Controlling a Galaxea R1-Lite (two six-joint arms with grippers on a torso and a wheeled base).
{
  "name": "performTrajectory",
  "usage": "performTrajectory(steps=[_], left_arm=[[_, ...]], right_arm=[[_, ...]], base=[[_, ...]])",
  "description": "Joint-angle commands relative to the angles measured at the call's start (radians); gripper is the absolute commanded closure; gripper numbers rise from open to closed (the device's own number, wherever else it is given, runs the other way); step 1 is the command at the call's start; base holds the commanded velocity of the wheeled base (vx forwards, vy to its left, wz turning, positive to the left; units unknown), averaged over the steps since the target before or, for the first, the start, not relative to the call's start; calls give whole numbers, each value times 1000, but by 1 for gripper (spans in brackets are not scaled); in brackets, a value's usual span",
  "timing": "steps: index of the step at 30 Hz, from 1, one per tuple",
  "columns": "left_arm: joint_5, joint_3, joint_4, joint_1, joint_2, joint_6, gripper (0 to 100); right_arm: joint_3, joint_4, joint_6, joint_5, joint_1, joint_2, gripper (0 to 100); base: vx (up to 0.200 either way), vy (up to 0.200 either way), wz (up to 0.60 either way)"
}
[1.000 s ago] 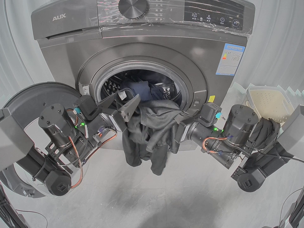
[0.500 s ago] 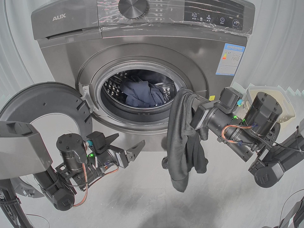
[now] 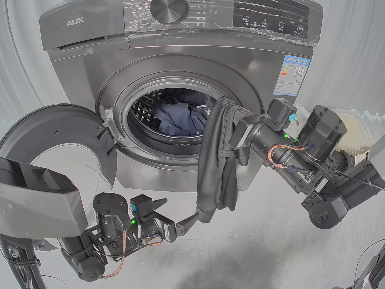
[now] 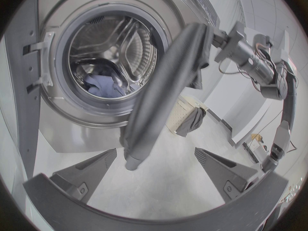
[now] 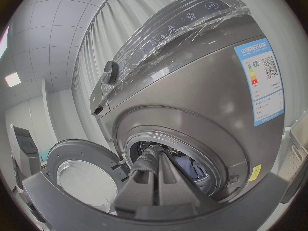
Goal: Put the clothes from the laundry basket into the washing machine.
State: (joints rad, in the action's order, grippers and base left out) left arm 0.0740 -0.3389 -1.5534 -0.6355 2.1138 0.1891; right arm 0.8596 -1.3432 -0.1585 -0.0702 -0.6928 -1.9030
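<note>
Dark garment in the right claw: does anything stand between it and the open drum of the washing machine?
Nothing visible does. The dark garment hangs from the right claw beside the right rim of the washing machine mouth. The door is swung aside to the left, and blue clothes lie low in the drum.

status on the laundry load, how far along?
Done: a blue garment lies in the drum. In hand: the right tool is shut on a dark grey garment hanging at the drum's mouth; the left tool is open, low by its hanging end. Left: get that garment in, plus a dark piece draped over the laundry basket.
</note>
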Motion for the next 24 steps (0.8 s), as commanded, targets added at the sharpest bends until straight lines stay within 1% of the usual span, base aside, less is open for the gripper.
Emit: performTrajectory(steps=[1, 2, 4, 7, 12, 14, 15, 21, 24], left_arm=[[1, 5, -2, -24, 58, -4, 0], [1, 3, -1, -26, 71, -10, 0], [1, -12, -2, -24, 101, -34, 0], [1, -38, -2, -24, 141, -45, 0], [-3, -155, -1, -7, 219, -45, 0], [-7, -189, -1, 5, 239, -45, 0], [-8, -230, -1, 20, 267, -48, 0], [-13, -330, -1, 51, 339, -50, 0], [-31, -368, -1, 66, 359, -48, 0]], right_arm=[[33, -1, -1, -2, -10, -48, 100], [35, -1, -1, -2, -11, -50, 100], [35, -1, -1, -2, -13, -50, 100], [35, -1, -1, -2, -14, -54, 100], [33, -1, -3, -2, -24, -54, 100], [33, -1, -3, -2, -28, -53, 100], [32, -1, -3, -2, -30, -51, 100], [29, -1, -3, -2, -37, -47, 100], [26, -2, -3, -2, -47, -44, 100]], base=[[0, 0, 0], [0, 0, 0], [0, 0, 0], [0, 0, 0], [0, 0, 0], [0, 0, 0], [0, 0, 0], [0, 0, 0], [0, 0, 0]])
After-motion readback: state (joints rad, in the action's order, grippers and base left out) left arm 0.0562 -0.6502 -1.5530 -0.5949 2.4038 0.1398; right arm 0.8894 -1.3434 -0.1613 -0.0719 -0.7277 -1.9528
